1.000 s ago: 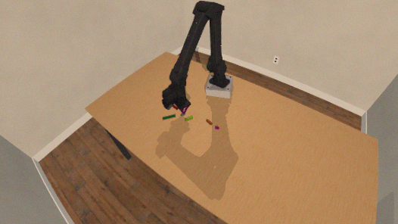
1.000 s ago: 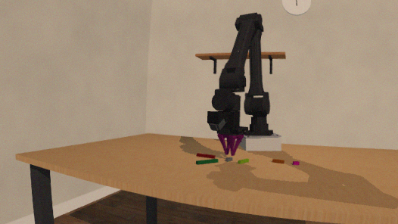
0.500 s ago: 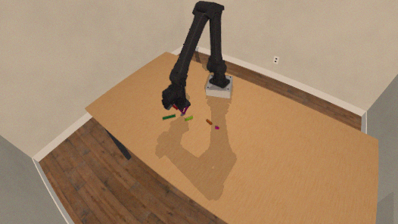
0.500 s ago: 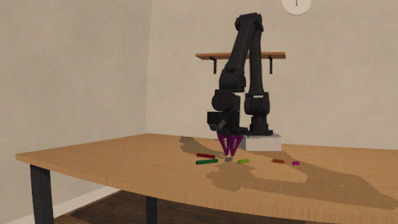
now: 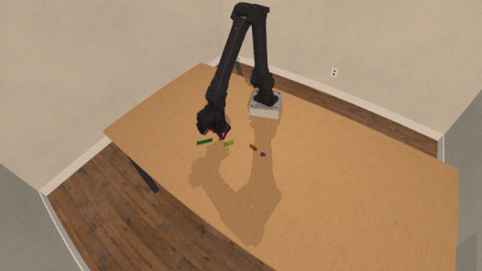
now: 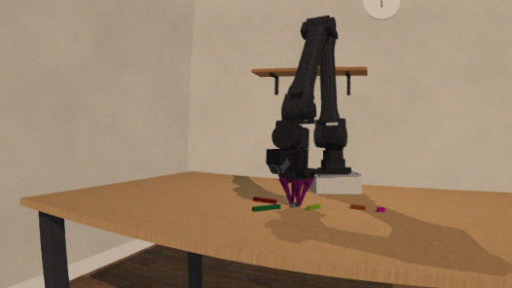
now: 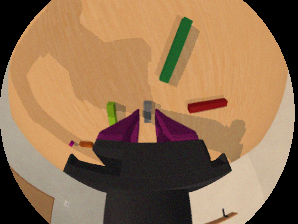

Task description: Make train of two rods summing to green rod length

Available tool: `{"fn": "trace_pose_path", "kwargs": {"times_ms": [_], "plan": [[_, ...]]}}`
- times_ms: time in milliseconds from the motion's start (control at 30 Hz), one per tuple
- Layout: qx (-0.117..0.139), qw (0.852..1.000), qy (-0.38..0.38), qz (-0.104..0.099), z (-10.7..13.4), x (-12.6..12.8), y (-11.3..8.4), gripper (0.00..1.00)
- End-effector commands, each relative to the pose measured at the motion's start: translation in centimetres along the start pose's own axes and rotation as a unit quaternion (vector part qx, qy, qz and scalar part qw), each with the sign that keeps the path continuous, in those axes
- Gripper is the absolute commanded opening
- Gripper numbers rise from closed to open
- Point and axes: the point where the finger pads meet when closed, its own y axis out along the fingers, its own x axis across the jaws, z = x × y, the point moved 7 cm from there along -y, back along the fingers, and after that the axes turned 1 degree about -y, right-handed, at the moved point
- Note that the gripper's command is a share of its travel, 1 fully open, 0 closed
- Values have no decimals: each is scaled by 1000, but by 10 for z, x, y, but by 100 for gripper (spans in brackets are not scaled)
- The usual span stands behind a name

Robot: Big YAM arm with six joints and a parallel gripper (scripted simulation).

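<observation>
Tan wooden worktop carries all rods, apart. Black hand with purple fingers: released, fingers slightly parted, at grey rod. Long green rod near red rod; lime beside hand; orange, then small magenta, off lime's side.

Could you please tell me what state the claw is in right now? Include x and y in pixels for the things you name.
Claw (image 5: 223, 137) (image 6: 295, 204) (image 7: 147, 112): partly open, holding nothing; the grey rod (image 6: 293, 205) (image 7: 148, 106) shows between its fingertips, with gaps either side.

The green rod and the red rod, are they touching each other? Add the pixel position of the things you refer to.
Apart: the wrist view shows bare wood between the green rod (image 5: 204, 142) (image 6: 266, 208) (image 7: 176, 50) and the red rod (image 6: 265, 199) (image 7: 207, 105).
</observation>
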Motion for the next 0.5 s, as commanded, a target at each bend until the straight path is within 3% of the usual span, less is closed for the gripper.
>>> {"fn": "trace_pose_path", "kwargs": {"times_ms": [0, 467], "plan": [[-4, 1000, 0, 1, -4, -5, 4, 22], [-3, 1000, 0, 1, -5, -5, 3, 22]]}}
